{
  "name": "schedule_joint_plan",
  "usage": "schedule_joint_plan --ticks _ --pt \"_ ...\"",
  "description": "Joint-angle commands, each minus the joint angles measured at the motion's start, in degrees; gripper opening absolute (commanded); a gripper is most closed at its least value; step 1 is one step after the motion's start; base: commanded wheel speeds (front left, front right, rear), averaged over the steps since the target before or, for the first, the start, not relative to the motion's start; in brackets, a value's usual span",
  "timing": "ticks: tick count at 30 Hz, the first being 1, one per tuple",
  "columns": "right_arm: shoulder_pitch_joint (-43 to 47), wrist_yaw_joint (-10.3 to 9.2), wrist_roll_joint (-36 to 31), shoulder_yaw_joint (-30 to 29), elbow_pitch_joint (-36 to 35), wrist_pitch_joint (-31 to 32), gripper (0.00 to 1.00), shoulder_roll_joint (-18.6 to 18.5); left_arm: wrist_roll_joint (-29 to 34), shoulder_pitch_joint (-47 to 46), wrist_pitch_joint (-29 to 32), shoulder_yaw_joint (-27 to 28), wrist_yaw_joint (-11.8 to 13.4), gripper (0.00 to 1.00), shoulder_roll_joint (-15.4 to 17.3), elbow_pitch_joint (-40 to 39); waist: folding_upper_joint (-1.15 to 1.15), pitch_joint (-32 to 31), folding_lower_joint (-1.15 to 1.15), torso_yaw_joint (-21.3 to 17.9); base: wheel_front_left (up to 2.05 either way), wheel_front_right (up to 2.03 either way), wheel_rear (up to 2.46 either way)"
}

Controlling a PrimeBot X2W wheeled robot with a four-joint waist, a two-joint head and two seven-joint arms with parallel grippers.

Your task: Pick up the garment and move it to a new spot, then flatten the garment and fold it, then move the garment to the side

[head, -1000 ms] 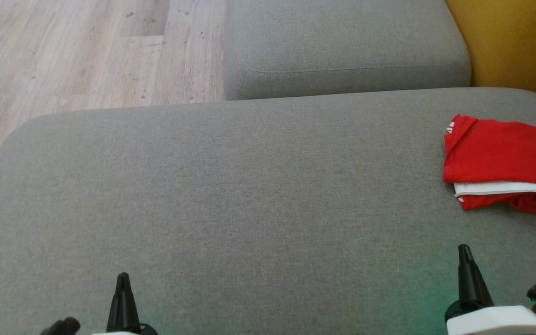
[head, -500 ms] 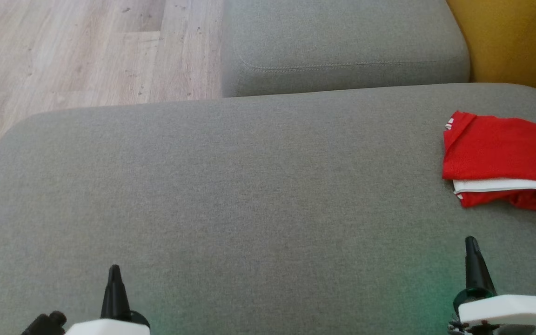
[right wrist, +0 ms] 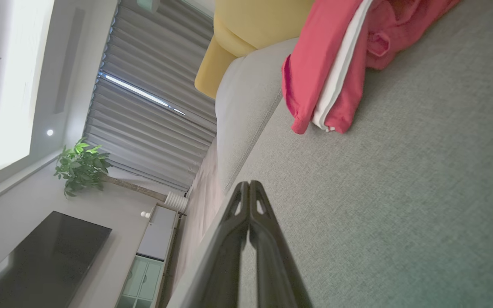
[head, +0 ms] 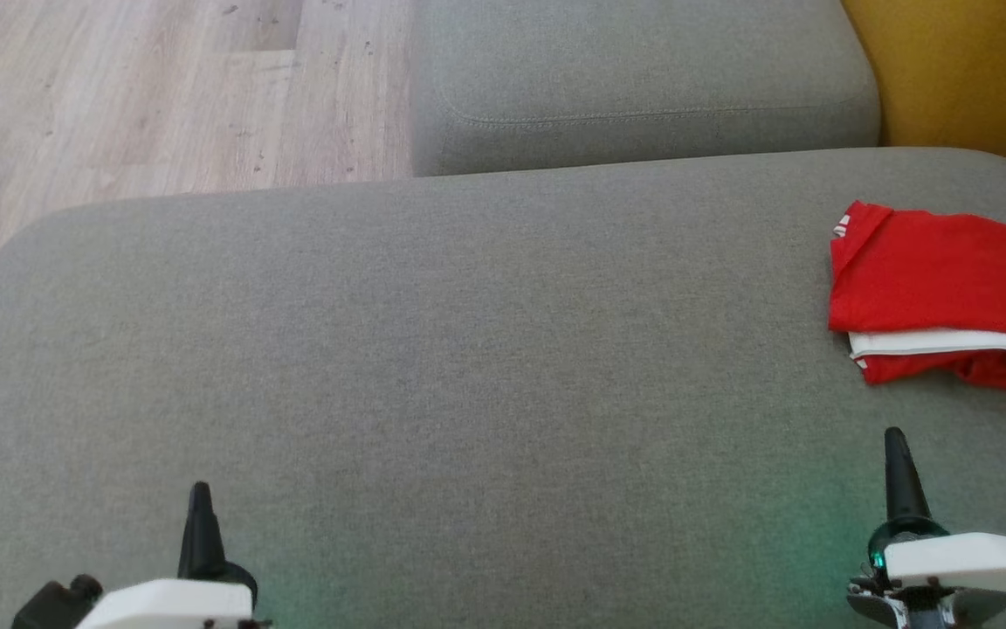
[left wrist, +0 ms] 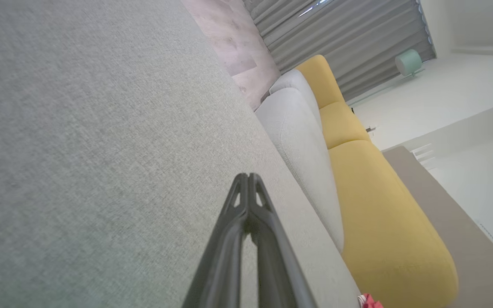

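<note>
You had the left gripper (head: 200, 500) and right gripper (head: 897, 444) low at the near edge of the cushion (head: 468, 367), each pressed together on nothing, likely parked clear of the work. Beyond them the cushion was bare, open room to its far edge. The garment (head: 940, 284) lay folded by the right edge, seemingly already set aside.

The left gripper (head: 200, 502) sits at the head view's lower left and the right gripper (head: 898, 445) at its lower right, both pointing forward, jaws pressed fully together, each holding nothing.
</note>
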Motion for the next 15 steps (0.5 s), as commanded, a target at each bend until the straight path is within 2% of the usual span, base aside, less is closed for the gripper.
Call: schedule_joint_plan --ticks 1,15 --pt "-3.6 0.27 2.5 0.3 -1.5 0.6 0.0 -1.2 -2.4 -3.7 0.6 2.3 -0.8 0.0 0.7 -1.2 0.0 0.1 0.0 -0.1 0.0 0.0 0.0" --pt "-6.0 0.31 11.5 -0.9 -0.6 2.8 0.0 -1.2 -11.1 -6.1 2.8 4.3 -2.2 0.0 0.7 0.0 0.0 0.7 0.0 -0.4 0.0 0.0 0.0"
